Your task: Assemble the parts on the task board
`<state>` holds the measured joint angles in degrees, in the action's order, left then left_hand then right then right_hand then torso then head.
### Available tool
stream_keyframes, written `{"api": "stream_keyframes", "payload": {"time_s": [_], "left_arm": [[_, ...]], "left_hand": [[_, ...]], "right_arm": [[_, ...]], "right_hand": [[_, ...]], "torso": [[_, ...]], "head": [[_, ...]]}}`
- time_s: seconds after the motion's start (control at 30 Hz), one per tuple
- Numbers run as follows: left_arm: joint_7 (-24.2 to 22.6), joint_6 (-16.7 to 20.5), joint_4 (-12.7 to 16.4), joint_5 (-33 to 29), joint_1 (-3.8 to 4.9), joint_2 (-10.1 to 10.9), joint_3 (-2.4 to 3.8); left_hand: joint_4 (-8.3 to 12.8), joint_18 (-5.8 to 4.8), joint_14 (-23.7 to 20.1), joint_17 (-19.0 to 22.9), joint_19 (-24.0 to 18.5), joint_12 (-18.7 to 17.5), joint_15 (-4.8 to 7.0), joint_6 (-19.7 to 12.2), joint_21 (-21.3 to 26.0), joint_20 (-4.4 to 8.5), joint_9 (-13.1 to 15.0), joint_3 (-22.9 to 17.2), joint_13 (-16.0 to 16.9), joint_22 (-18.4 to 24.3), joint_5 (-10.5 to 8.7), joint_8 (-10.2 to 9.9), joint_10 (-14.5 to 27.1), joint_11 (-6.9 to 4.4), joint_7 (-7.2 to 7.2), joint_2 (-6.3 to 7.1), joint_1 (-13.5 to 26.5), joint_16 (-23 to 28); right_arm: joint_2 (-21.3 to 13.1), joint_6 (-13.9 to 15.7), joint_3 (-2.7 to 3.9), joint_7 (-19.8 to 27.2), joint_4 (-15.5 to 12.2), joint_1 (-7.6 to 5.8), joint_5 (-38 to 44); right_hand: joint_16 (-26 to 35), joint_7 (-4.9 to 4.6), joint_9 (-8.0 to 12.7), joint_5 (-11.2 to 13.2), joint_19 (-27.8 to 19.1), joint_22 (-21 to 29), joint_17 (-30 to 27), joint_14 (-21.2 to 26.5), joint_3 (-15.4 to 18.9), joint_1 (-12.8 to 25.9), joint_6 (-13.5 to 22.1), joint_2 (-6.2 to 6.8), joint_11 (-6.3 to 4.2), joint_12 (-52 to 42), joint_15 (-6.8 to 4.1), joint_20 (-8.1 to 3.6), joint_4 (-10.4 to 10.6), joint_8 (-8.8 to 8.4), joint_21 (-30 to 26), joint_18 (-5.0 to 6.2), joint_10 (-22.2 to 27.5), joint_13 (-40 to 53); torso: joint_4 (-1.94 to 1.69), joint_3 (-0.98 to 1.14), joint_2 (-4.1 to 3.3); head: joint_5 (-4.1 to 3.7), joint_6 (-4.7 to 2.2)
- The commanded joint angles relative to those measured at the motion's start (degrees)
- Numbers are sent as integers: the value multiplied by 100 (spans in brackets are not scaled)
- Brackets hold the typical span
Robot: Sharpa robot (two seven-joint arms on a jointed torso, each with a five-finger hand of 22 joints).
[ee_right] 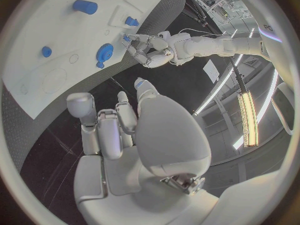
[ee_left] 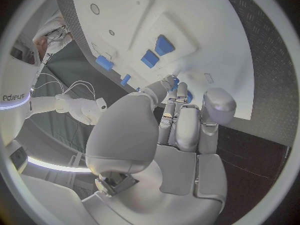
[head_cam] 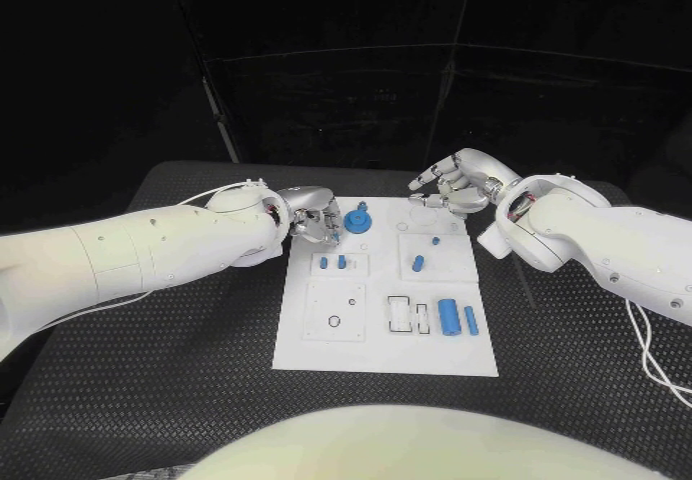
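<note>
The white task board (head_cam: 378, 345) lies in the middle of the table. A blue gear-shaped part (head_cam: 359, 218) sits at its far left corner. My left hand (head_cam: 310, 218) is right beside it. In the left wrist view the fingertips (ee_left: 170, 85) reach a separate small blue part, which peeks out between fingers and thumb; whether they grip it is hidden. My right hand (head_cam: 451, 186) hovers over the board's far right corner, fingers loosely bent, nothing in it. Two small blue pegs (head_cam: 333, 263), a blue piece (head_cam: 418, 264) and a blue cylinder (head_cam: 449, 317) are on the board.
A thin blue rod (head_cam: 472, 320) lies beside the cylinder near the board's right edge. Empty rectangular slots (head_cam: 398, 313) sit left of the cylinder. Black ribbed matting (head_cam: 173, 400) surrounds the board. White cables (head_cam: 652, 350) trail along the right arm.
</note>
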<state>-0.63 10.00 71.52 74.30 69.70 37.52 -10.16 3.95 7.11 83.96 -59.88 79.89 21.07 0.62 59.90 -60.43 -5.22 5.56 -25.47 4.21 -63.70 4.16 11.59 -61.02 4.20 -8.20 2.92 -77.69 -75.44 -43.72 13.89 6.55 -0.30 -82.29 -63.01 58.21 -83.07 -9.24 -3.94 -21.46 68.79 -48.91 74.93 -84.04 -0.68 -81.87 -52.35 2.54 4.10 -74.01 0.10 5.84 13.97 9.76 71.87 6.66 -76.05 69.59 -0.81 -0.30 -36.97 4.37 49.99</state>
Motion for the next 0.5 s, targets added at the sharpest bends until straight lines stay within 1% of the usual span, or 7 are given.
{"api": "stream_keyframes", "payload": {"time_s": [0.03, 0.3, 0.5], "left_arm": [[45, -96, 0, -35, 8, -7, 5], [45, -212, 26, -35, 8, -5, 5], [51, -247, 58, -36, 8, -9, 5]], "left_hand": [[-25, -61, 73, 5, -2, -40, -11, 5, -13, 0, 4, 0, -3, 1, 2, -16, -20, 17, -15, 6, 40, -9], [-16, -62, 71, 12, -1, -44, -8, 13, -21, 0, 3, -6, -1, -8, 2, -19, -29, 13, -12, 10, 28, -7], [-14, -61, 69, 17, -3, -46, -7, 19, -20, 0, 3, -6, 0, -8, -3, -19, -36, 12, -11, 12, 27, -5]], "right_arm": [[-3, 2, 3, 45, -13, -10, -15], [3, -2, 3, 46, -10, -10, -15], [8, -5, 3, 45, -6, -10, -15]], "right_hand": [[31, 15, 3, -27, -46, 3, 133, -292, -19, 16, -6, -40, -6, 10, -43, 5, 27, 37, -38, 90, 21, 6], [31, 15, 3, -27, -46, 3, 133, -292, -19, 16, -6, -40, -6, 10, -43, 5, 27, 37, -38, 90, 21, 6], [31, 15, 3, -27, -46, 3, 133, -292, -19, 16, -6, -40, -6, 10, -43, 5, 27, 37, -38, 90, 21, 6]], "torso": [[-5, -4, 1], [-5, -3, -1], [-4, -4, 0]], "head": [[-5, 1], [6, 1], [0, 1]]}}
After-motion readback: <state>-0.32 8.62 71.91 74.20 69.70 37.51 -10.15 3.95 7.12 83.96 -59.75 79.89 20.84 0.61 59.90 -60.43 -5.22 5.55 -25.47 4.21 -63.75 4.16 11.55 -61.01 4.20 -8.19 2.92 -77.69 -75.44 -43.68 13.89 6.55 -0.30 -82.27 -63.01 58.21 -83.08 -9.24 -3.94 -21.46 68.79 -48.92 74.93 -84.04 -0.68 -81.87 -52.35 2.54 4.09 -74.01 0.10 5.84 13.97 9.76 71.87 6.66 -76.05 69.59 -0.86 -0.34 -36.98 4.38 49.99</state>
